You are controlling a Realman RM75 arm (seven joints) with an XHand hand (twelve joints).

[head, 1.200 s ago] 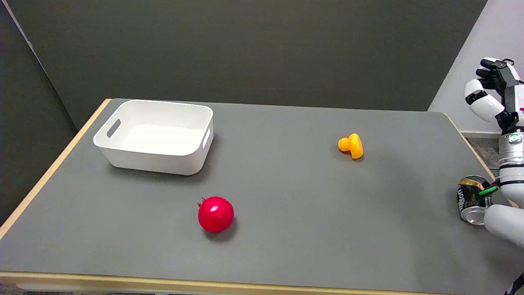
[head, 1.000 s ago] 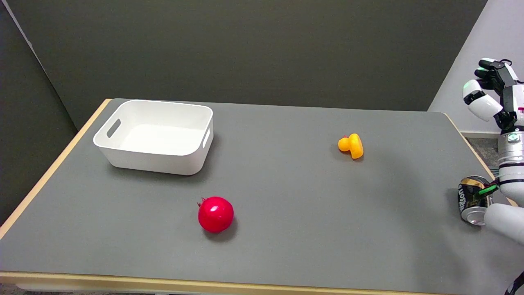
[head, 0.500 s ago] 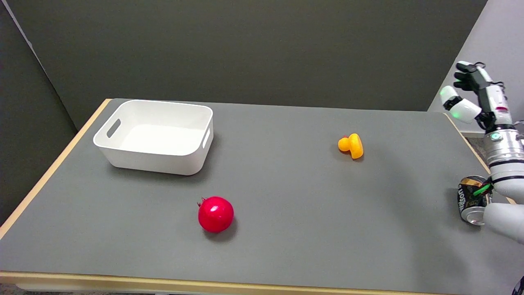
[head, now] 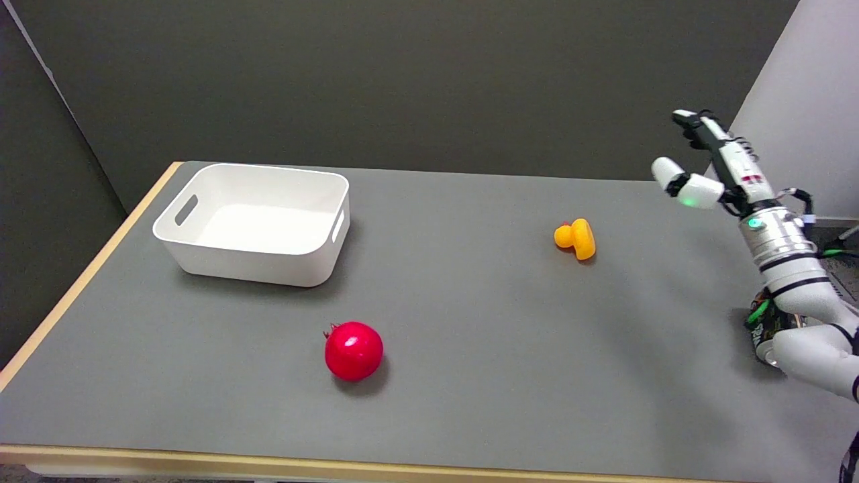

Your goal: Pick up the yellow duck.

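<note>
Figure: approach stage of a one-handed pick. The robot hand (head: pixel 708 164) hangs in the air above the far right part of the worktop (head: pixel 470 349), fingers spread apart and holding nothing. The yellow duck (head: pixel 576 239) lies on its side on the grey surface, right of centre toward the far edge, well apart from the hand and to its left in the picture.

Risks, as judged from this layout. The duck is small, rounded and looks like smooth, glossy plastic; fingers closing off-centre could squeeze it out sideways or send it skidding across the worktop. Lying tipped over, it offers a low profile, so a descent that stops too high would close on nothing, while one that runs too low would press the fingertips into the surface. The forearm passes just over a dark drinks can (head: pixel 765 329) lying on its side near the right edge; a low elbow could roll it.

Also present: a white, rigid, round-cornered plastic bin (head: pixel 258 225) with slot handles at far left, and a shiny red pomegranate (head: pixel 354 351) toward the near edge, both well clear of the reach.
</note>
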